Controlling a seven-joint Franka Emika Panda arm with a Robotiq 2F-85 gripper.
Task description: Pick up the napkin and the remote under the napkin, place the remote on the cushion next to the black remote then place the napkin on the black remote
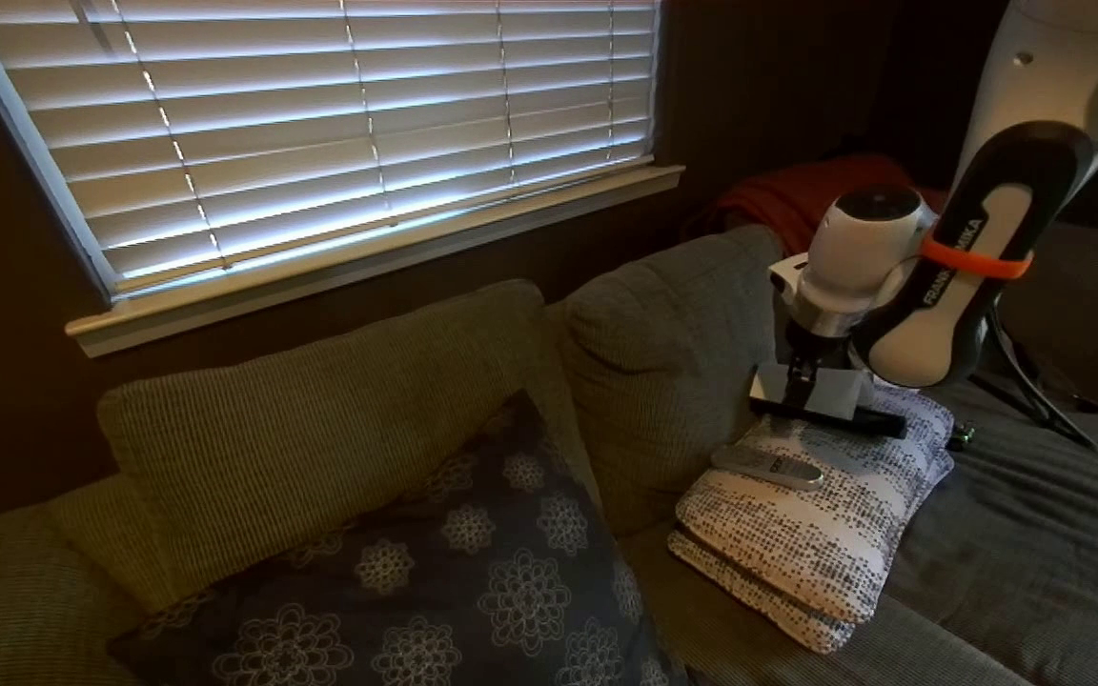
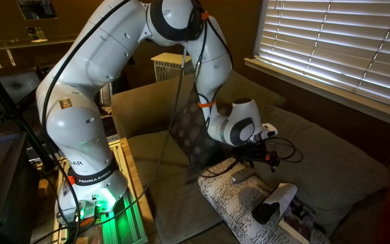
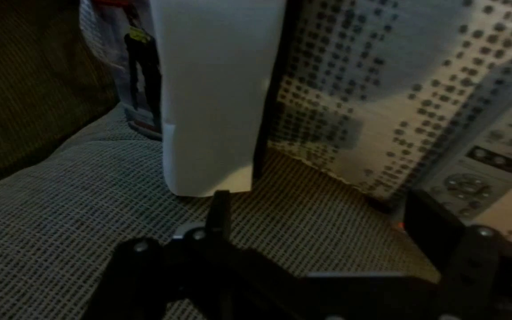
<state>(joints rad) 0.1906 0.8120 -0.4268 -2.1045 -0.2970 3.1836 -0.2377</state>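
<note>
The white napkin (image 1: 840,393) lies draped across the black remote (image 1: 878,421) on the spotted off-white cushion (image 1: 816,553). In an exterior view, the dark end of the black remote (image 2: 264,213) sticks out from under the napkin (image 2: 283,196). A silver-grey remote (image 1: 770,468) lies apart from them on the same cushion; it also shows in the wrist view (image 3: 478,178). My gripper (image 3: 320,209) is open and empty, its fingers wide apart above the sofa at the cushion's edge. The napkin (image 3: 220,98) is beyond the left fingertip, not between the fingers. Most of the black remote is hidden.
A printed picture or booklet (image 2: 298,220) lies partly under the napkin. Grey sofa back cushions (image 1: 673,372) rise close behind. A dark floral pillow (image 1: 473,572) leans on the sofa. A loose cable (image 2: 283,149) hangs around my wrist. A window sill (image 1: 387,257) is on the wall.
</note>
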